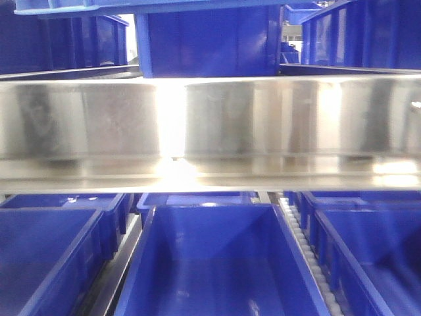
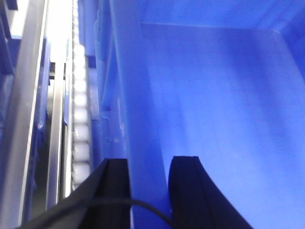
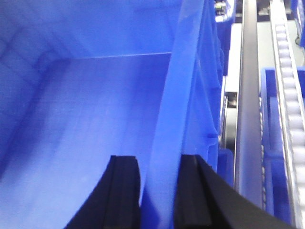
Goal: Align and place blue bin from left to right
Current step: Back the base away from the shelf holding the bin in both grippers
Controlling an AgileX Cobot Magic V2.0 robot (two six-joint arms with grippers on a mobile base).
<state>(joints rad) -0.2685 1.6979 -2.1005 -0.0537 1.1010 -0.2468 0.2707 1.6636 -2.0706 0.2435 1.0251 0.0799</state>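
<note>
The blue bin [image 2: 214,119] lies just beside the white roller track [image 2: 80,119]. The left pincer [image 2: 150,164] is closed tight on the bin wall nearest that track. The right pincer [image 3: 157,162] likewise clamps the wall farther from it.

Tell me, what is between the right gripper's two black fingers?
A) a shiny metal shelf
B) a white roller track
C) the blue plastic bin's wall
C: the right wrist view shows the blue plastic bin's wall rising between the right gripper's black fingers.
</note>
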